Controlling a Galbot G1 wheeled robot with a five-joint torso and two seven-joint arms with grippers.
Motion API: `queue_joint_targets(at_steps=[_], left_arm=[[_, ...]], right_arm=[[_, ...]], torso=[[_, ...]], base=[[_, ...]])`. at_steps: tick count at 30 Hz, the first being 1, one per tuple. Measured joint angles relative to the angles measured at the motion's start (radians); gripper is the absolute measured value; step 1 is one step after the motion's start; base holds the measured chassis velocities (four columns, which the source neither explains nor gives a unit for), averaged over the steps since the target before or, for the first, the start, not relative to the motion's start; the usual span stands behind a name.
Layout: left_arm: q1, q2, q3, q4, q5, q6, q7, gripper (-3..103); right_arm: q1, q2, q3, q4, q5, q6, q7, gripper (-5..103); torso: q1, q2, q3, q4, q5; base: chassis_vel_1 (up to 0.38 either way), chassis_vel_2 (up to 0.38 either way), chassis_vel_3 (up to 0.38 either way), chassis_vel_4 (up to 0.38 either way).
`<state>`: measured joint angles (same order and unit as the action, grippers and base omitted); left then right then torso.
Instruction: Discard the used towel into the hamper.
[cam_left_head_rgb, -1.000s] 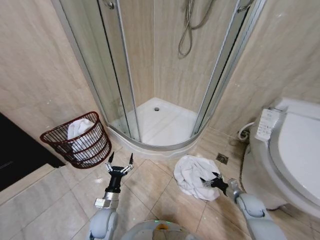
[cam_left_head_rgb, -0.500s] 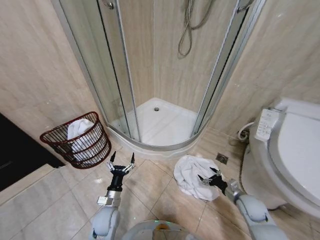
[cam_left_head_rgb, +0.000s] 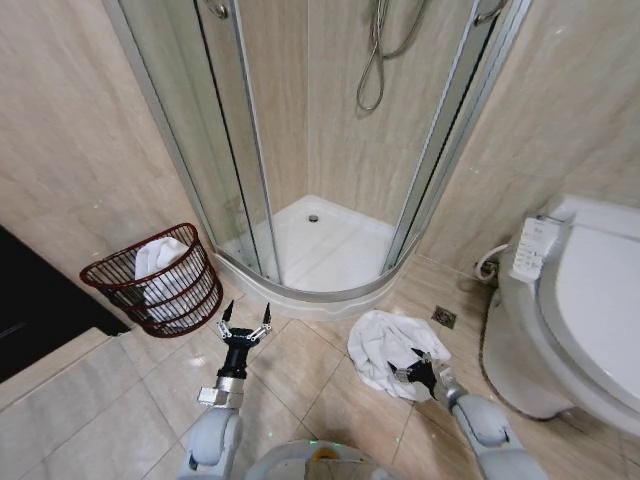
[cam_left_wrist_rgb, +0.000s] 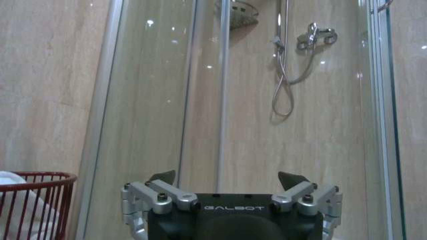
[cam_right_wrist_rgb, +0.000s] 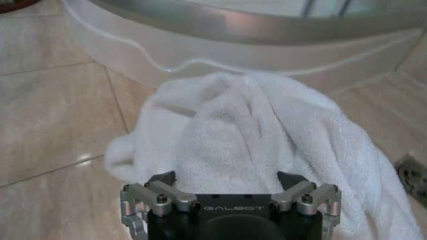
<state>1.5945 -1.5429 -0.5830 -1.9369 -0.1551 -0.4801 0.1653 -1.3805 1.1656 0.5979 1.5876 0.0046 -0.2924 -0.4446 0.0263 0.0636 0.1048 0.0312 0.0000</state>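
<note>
Now right tool (cam_left_head_rgb: 413, 371), fingers apart, meets crumpled terry towel (cam_left_head_rgb: 380, 345) (white, soft folds).

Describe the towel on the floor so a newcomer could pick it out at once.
Start at the curved shower tray; on the floor tiles just in front of it, toward the toilet, lies a crumpled white towel. Unlike the white cloth inside the wire hamper, it lies loose on the tiles.

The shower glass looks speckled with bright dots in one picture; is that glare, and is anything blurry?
Left wrist view: yes, small lamp reflections dot the shower glass, beyond the open left claw. Right wrist view: the white towel looks soft, the shower base blurred, with the open right claw at the towel's near edge. Head view: straight walls bow outward near the edges.
</note>
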Motion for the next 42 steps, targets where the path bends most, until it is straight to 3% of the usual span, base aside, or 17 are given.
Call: queue_joint_targets(at_steps=[14, 15, 17, 19, 20, 23, 24, 30, 32, 38, 42], left_arm=[[-0.002, 0.009, -0.004, -0.003, -0.003, 0.004, 0.005, 100], [-0.005, 0.009, -0.003, -0.002, -0.003, 0.005, 0.007, 100], [-0.008, 0.009, -0.003, -0.002, -0.002, 0.007, 0.010, 100], [-0.010, 0.008, -0.003, -0.003, -0.002, 0.013, 0.012, 100], [-0.010, 0.008, -0.003, -0.003, -0.002, 0.013, 0.012, 100], [-0.010, 0.008, -0.003, -0.006, -0.002, 0.017, 0.012, 100], [-0.010, 0.008, -0.003, -0.006, -0.002, 0.017, 0.012, 100], [-0.009, 0.006, -0.004, -0.007, -0.002, 0.018, 0.012, 100], [-0.008, 0.006, -0.004, -0.006, -0.002, 0.018, 0.013, 100], [-0.012, 0.005, -0.004, -0.007, -0.002, 0.019, 0.016, 100], [-0.013, 0.005, -0.003, -0.008, -0.002, 0.019, 0.016, 100]], right_arm=[[0.072, 0.015, 0.011, -0.130, 0.046, 0.036, -0.024, 100], [0.078, 0.017, 0.011, -0.139, 0.050, 0.042, -0.022, 90], [0.082, 0.018, 0.011, -0.145, 0.051, 0.044, -0.021, 90], [0.087, 0.021, 0.011, -0.154, 0.055, 0.047, -0.016, 79], [0.087, 0.021, 0.011, -0.154, 0.055, 0.047, -0.016, 79], [0.094, 0.022, 0.011, -0.168, 0.055, 0.051, -0.013, 63], [0.094, 0.022, 0.011, -0.168, 0.055, 0.051, -0.013, 63], [0.109, 0.026, 0.011, -0.190, 0.060, 0.053, 0.011, 36], [0.110, 0.026, 0.011, -0.193, 0.060, 0.053, 0.013, 36], [0.104, 0.028, 0.015, -0.189, 0.073, 0.055, 0.018, 12], [0.095, 0.029, 0.020, -0.175, 0.086, 0.062, 0.033, 7]], torso=[[0.000, 0.000, 0.000, -0.0001, -0.0001], [0.000, 0.000, 0.000, -0.0001, 0.0000], [0.000, 0.000, 0.000, -0.0001, 0.0000], [0.000, 0.000, 0.000, -0.0001, -0.0001], [0.000, 0.000, 0.000, -0.0001, -0.0001], [0.000, 0.000, 0.000, -0.0001, -0.0001], [0.000, 0.000, 0.000, -0.0001, -0.0001], [0.000, 0.000, 0.000, 0.0000, 0.0000], [0.000, 0.000, 0.000, 0.0000, 0.0000], [0.000, 0.000, 0.000, 0.0000, 0.0001], [0.000, 0.000, 0.000, 0.0000, 0.0001]], base=[[0.000, 0.000, 0.000, 0.000], [0.000, 0.000, 0.000, 0.000], [0.000, 0.000, 0.000, 0.000], [0.000, 0.000, 0.000, 0.000], [0.000, 0.000, 0.000, 0.000], [0.000, 0.000, 0.000, 0.000], [0.000, 0.000, 0.000, 0.000], [0.000, 0.000, 0.000, 0.000], [0.000, 0.000, 0.000, 0.000], [0.000, 0.000, 0.000, 0.000], [0.000, 0.000, 0.000, 0.000]])
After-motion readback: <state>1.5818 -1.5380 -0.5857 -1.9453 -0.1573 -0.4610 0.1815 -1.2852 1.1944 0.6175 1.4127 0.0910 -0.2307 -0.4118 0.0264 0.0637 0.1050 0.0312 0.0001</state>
